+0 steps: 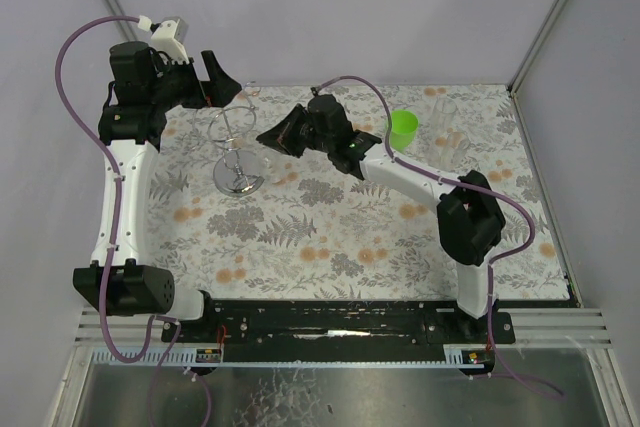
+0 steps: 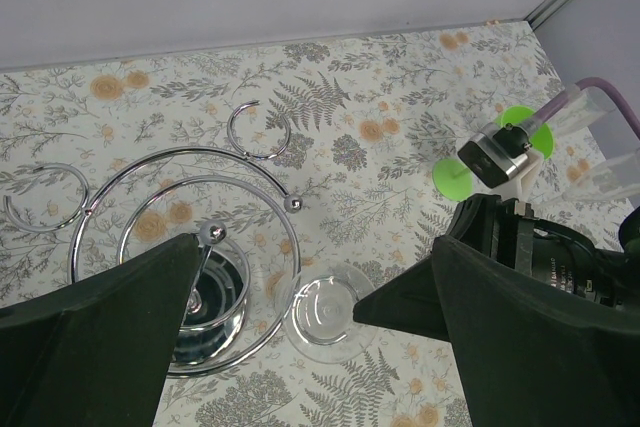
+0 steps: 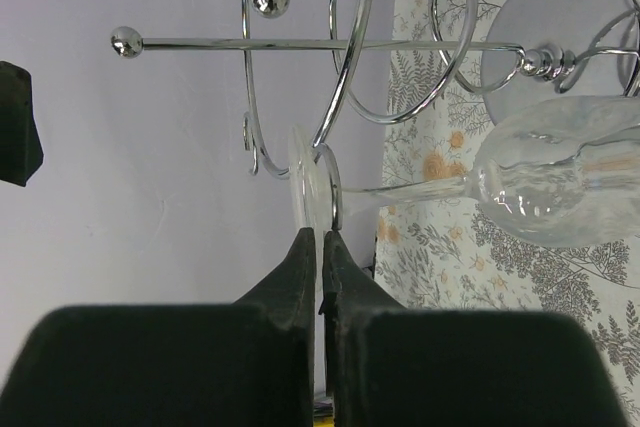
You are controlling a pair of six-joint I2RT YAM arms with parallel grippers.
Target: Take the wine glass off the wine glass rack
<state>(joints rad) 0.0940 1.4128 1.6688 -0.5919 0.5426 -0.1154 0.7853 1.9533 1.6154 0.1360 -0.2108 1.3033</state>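
Note:
The silver wire wine glass rack (image 1: 238,177) stands on the floral cloth at the back left. Seen from above in the left wrist view, its rings (image 2: 180,162) circle the shiny base. The clear wine glass (image 3: 560,182) hangs upside down from a loop. Its round foot (image 2: 322,315) is on the rack's right side. My right gripper (image 3: 320,235) is shut on the rim of that foot, reaching in from the right (image 1: 270,137). My left gripper (image 1: 218,75) is open and empty, hovering above the rack (image 2: 320,242).
A green cup (image 1: 403,129) and a clear plastic cup (image 1: 446,117) stand at the back right, behind the right arm. The enclosure's walls run close behind the rack.

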